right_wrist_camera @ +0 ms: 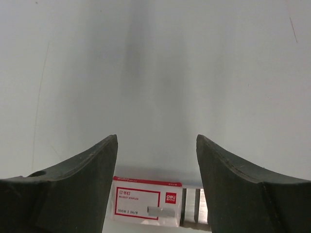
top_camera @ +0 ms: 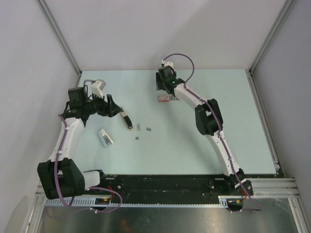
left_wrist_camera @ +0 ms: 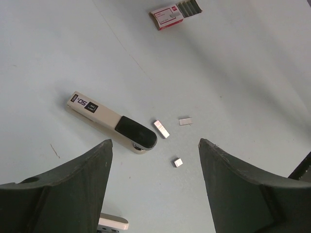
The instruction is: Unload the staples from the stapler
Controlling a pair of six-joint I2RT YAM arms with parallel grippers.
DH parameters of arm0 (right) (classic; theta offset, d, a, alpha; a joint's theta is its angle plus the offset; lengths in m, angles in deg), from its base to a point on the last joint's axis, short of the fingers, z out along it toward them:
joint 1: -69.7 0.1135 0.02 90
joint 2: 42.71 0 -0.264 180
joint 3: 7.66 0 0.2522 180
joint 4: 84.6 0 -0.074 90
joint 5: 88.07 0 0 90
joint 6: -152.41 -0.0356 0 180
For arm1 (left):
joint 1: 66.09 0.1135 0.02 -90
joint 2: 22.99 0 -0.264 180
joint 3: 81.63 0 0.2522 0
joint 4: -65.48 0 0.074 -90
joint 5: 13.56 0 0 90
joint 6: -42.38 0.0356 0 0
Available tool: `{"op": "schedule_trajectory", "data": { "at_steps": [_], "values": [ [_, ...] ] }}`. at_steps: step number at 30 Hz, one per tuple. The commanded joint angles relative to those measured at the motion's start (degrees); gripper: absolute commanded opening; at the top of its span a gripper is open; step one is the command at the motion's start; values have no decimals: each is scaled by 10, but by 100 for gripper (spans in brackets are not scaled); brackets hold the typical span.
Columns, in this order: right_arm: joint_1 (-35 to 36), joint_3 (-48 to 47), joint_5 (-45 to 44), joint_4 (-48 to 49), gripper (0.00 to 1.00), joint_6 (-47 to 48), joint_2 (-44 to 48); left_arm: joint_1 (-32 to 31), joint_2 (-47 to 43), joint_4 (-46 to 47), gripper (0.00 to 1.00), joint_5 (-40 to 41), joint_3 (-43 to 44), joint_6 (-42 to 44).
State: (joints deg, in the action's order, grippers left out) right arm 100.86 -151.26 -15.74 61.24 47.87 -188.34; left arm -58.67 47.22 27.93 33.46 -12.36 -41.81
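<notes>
The stapler (left_wrist_camera: 112,122) lies flat on the table, with a cream body and a black end; it also shows in the top view (top_camera: 128,121). Three small silvery staple pieces (left_wrist_camera: 162,129) lie loose on the table just right of it, seen as specks in the top view (top_camera: 138,127). My left gripper (left_wrist_camera: 154,144) is open and empty, above the table just short of the stapler's black end, and appears in the top view (top_camera: 112,109). My right gripper (right_wrist_camera: 156,138) is open and empty, hovering by the pink-red box (right_wrist_camera: 148,201) at the back (top_camera: 163,89).
The pink-red staple box (top_camera: 164,98) lies at the back middle with grey staple strips (right_wrist_camera: 194,206) beside it; both show in the left wrist view (left_wrist_camera: 166,17). A white-grey oblong piece (top_camera: 105,137) lies near the left arm. Walls enclose the table on three sides.
</notes>
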Motion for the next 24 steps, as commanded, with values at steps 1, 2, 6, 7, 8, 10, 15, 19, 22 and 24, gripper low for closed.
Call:
{"op": "schedule_trajectory", "data": {
  "at_steps": [1,2,6,7,8,10,15,19,22,24],
  "values": [
    [-5,-39,-1,11,70,16,-22,2,3,3,77,-24,25,-15],
    [-4,-41,-3,3,70,15,-27,2,4,3,77,-24,26,-15],
    [-7,-50,-11,-31,69,7,-41,2,5,3,76,-28,25,-18],
    [-8,-53,-16,-41,69,4,-42,2,5,3,76,-29,25,-19],
    [-8,-55,-19,-51,69,0,-43,2,5,3,77,-31,25,-19],
    [-10,-58,-25,-68,69,-8,-45,2,6,3,77,-33,25,-20],
    [-11,-56,-35,-94,68,-20,-50,2,5,2,77,-36,23,-22],
    [-10,-53,-40,-110,68,-26,-51,2,-1,3,76,-36,17,-21],
    [-10,-35,-42,-114,68,-32,-44,1,-5,3,77,-35,14,-19],
    [-9,-22,-43,-117,68,-37,-38,2,-8,3,77,-35,12,-19]
  ]
}}
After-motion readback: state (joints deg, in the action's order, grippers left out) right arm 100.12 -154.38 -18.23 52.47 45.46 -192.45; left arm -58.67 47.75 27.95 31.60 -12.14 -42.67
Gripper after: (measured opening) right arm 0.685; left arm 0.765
